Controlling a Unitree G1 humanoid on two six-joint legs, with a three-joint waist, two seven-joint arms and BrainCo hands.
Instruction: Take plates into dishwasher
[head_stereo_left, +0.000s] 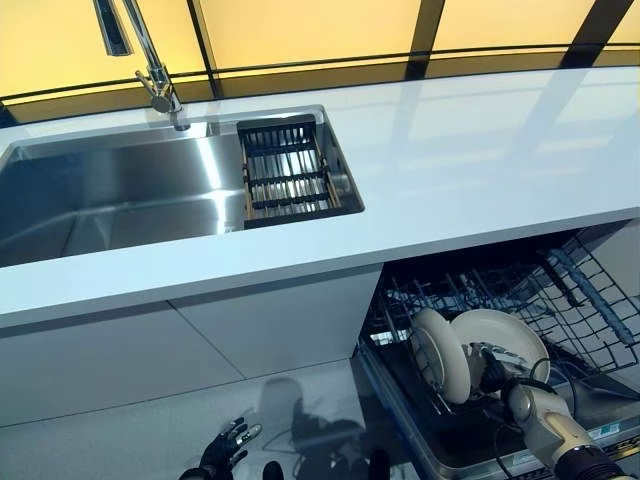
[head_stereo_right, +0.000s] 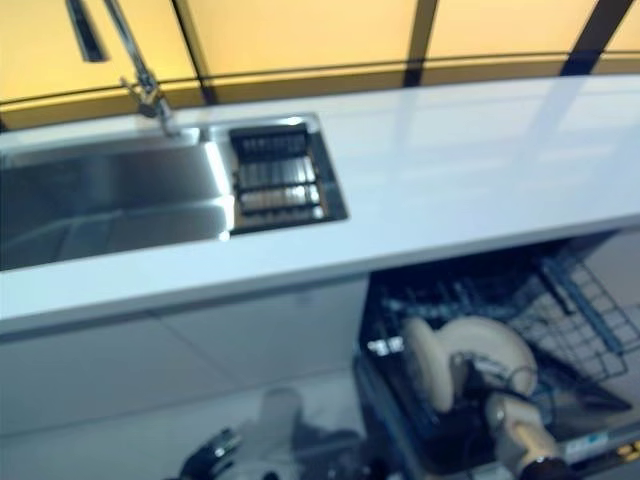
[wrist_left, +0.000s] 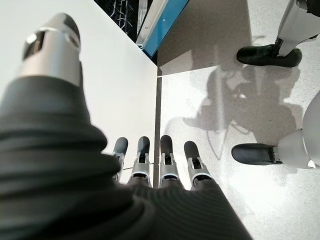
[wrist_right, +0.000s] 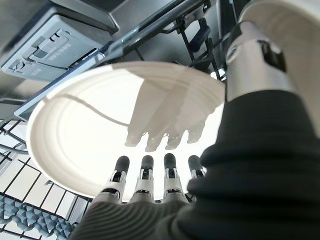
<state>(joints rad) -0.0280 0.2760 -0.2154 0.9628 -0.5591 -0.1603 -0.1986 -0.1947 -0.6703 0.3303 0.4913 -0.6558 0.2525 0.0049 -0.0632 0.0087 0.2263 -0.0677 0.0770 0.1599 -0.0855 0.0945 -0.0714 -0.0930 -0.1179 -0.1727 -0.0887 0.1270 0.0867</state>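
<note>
Two white plates stand on edge in the pulled-out lower rack (head_stereo_left: 590, 300) of the open dishwasher: one plate (head_stereo_left: 440, 355) nearer the cabinet front, and a second plate (head_stereo_left: 500, 335) just behind it, the two close together but at different angles. The right hand (head_stereo_left: 492, 372) reaches down into the rack right at these plates; in its wrist view the fingers (wrist_right: 146, 172) lie straight and side by side against the face of a plate, with the thumb (wrist_right: 257, 60) apart on the other side of the rim, so the hand looks relaxed and flat rather than curled, though whether the thumb presses the plate cannot be told. The left hand (head_stereo_left: 228, 448) hangs low near the floor in front of the white cabinet door (head_stereo_left: 190, 340), fingers extended and holding nothing. Above, the white countertop (head_stereo_left: 480, 160) runs across the scene, with a stainless sink (head_stereo_left: 110, 195) set into it, a dark slatted drain insert (head_stereo_left: 288, 168) at the sink's right end, and a chrome faucet (head_stereo_left: 155, 75) behind it.
</note>
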